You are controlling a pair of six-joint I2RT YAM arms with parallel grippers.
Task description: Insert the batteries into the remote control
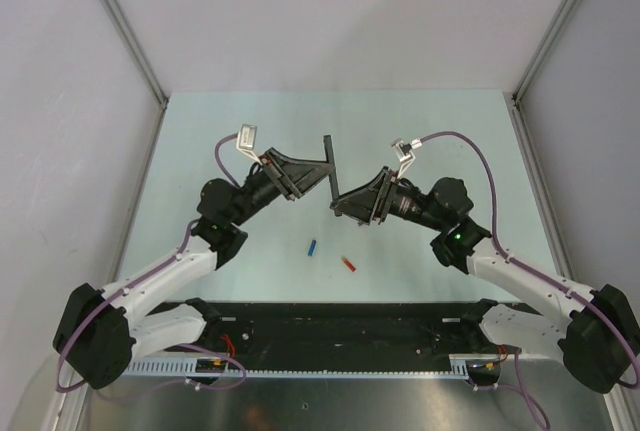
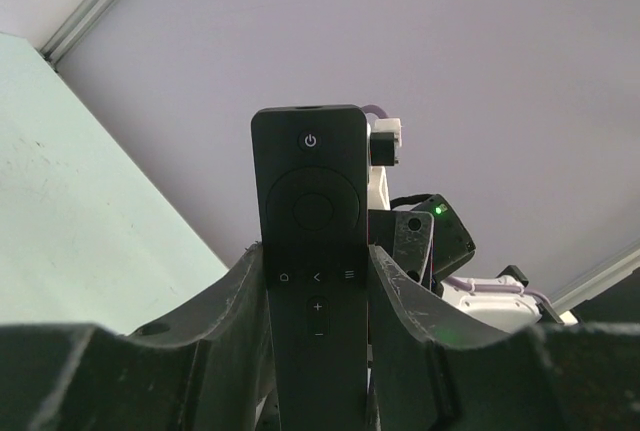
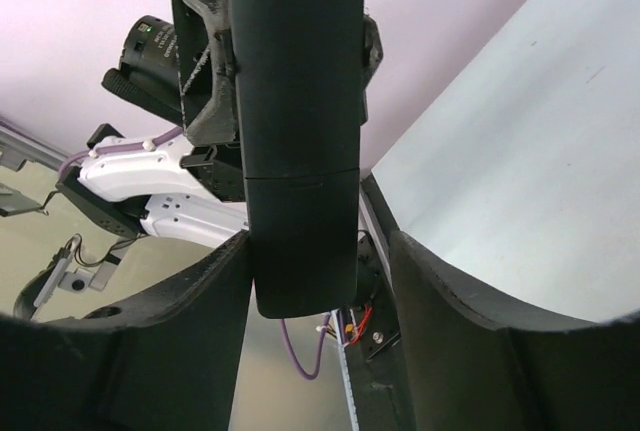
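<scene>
Loading not begun; remote control (image 2: 310, 201) aloft, cover seemingly on.
Blue battery (image 1: 312, 247), red battery (image 1: 348, 264) on surface (image 1: 250, 131), base-side of tools. Left tool (image 2: 317, 261) clamps the remote control mid-body; right tool (image 3: 320, 271) straddles its cover end, jaws apart, no grip.

The top camera looks down from high up behind the arms at the whole desk (image 1: 200, 141). The wrist cameras sit close behind the left end effector (image 2: 317, 261) and the right end effector (image 3: 320, 246), looking roughly sideways. They see the remote control (image 1: 329, 164) from opposite sides, and the top view shows it too.
</scene>
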